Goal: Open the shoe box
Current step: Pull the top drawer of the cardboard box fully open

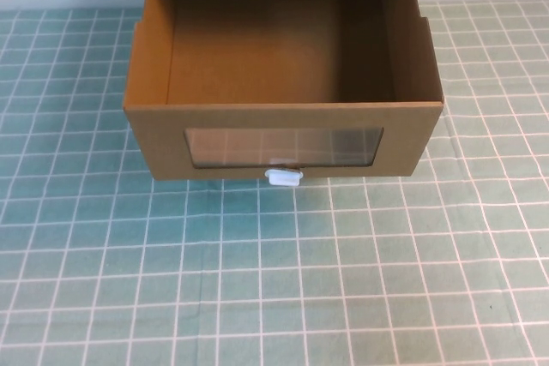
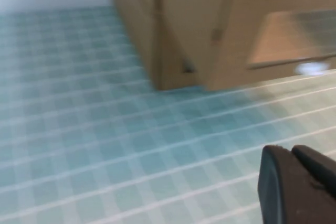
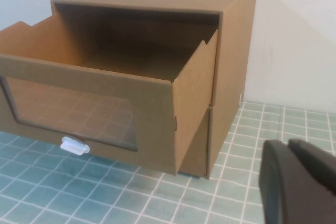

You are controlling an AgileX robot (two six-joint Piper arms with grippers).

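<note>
high view: the shoe box [image 1: 283,57] stands at the far middle of the bench [image 1: 274,280], on a green cover with a white grid. its drawer [image 1: 150,66] stands extended toward the robot, open at the top, with the brown inner floor in plain view. the front panel [image 1: 159,143] carries a clear window [image 1: 283,147]. a white pull tab [image 1: 284,178] sits at the middle of the panel's lower edge. left wrist view: the left claw [image 2: 292,153] hangs low over the bench, off the left front corner of the shoe box and well apart from it. its two dark fingers [image 2: 275,182] lie against each other with no gap showing between them. the left side of the shoe box and the front panel with the pull tab appear blurred beyond the claw. right wrist view: the right claw [image 3: 287,148] hangs over the bench off the right front corner of the shoe box, apart from it. its fingers are pressed together and touch no object. the drawer projects from the front opening of the sleeve [image 3: 233,51], and the back of the sleeve stands near a pale wall [image 3: 294,51]. the grid of the cover shows through the window, and the pull tab juts forward from the panel just below the window.
</note>
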